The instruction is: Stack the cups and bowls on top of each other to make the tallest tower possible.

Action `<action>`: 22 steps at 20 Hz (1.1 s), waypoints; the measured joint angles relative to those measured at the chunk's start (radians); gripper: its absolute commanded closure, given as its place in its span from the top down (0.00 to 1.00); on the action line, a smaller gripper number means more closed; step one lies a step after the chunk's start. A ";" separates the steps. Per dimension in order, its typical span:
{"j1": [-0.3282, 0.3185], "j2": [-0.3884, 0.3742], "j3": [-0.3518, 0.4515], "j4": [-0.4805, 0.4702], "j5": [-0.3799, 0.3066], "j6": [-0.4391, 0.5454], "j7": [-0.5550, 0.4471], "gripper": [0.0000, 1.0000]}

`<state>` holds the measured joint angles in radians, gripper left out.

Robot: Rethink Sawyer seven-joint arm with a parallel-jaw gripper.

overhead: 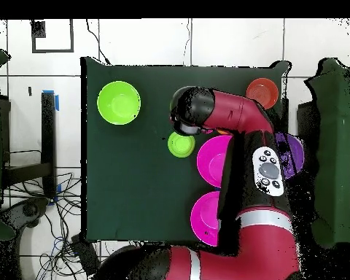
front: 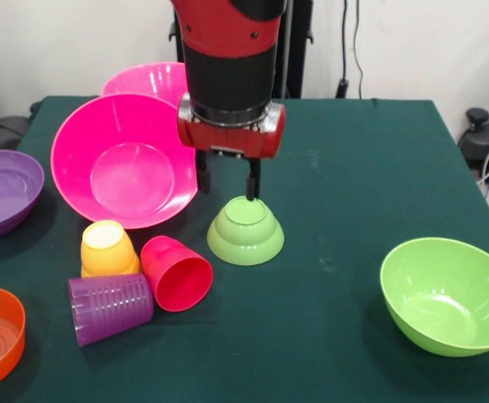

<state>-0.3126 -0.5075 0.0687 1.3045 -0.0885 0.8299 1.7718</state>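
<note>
Gripper [front: 228, 186] hangs just above the upturned small green bowl [front: 245, 230] in your front view, fingers spread wide, one to the left of its raised base and the other over it, likely lining up to pinch it. The cups lie at its eight o'clock: yellow-orange cup [front: 107, 248] inverted, red cup [front: 177, 274] and purple cup [front: 110, 308] tipped over. Overhead, the arm hides the cups; the small green bowl [overhead: 181, 144] sits at the near hot pink bowl's [overhead: 211, 160] nine o'clock.
</note>
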 measured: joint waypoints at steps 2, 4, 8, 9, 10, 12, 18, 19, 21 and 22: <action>0.000 0.016 0.000 0.000 0.000 -0.020 0.000 1.00; 0.000 0.023 -0.001 0.001 -0.001 -0.026 0.000 1.00; 0.013 0.039 -0.010 0.004 0.001 -0.026 0.000 1.00; 0.017 0.040 -0.012 0.006 0.002 -0.026 0.000 1.00; 0.020 0.040 -0.014 0.008 0.002 -0.026 0.000 1.00; 0.029 0.040 -0.017 0.012 0.002 -0.026 0.000 1.00; 0.047 0.054 -0.025 0.017 0.003 -0.027 0.000 1.00; 0.048 0.056 -0.026 0.017 0.003 -0.028 0.000 1.00; 0.053 0.076 -0.039 0.017 0.002 -0.046 0.000 1.00; 0.054 0.082 -0.043 0.017 0.002 -0.052 0.000 1.00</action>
<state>-0.2582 -0.4256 0.0256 1.3212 -0.0867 0.7782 1.7718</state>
